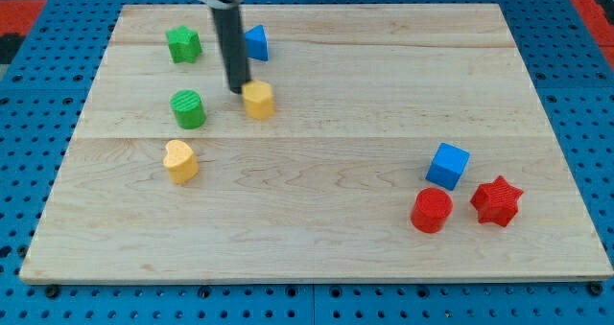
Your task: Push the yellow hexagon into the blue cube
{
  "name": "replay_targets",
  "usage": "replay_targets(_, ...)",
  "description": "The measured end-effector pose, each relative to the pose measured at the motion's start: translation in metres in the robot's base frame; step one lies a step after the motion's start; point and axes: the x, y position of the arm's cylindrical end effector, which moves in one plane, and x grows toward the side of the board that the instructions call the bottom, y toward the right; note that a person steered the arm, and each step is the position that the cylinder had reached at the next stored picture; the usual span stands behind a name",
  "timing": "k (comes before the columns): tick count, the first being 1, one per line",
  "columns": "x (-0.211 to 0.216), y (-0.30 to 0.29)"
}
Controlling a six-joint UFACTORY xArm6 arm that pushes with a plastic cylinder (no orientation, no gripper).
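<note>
Our tip point(237, 88) touches hexagon point(258, 100) upper-left side | no fingers, nothing held | cube point(448, 165) far lower-right of hexagon | we push centred, correcting drift.

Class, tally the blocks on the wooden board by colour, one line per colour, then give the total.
Green: 2, the green star and green cylinder
Blue: 2, the blue block and blue cube
Yellow: 2, the yellow hexagon and yellow heart
Red: 2, the red cylinder and red star
Total: 8
</note>
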Motion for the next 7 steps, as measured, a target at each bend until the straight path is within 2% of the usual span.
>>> replay_targets(1,0.059,0.061)
replay_targets(2,0.102,0.078)
replay_targets(3,0.106,0.031)
replay_targets(4,0.129,0.057)
replay_targets(5,0.131,0.104)
replay_targets(7,0.131,0.135)
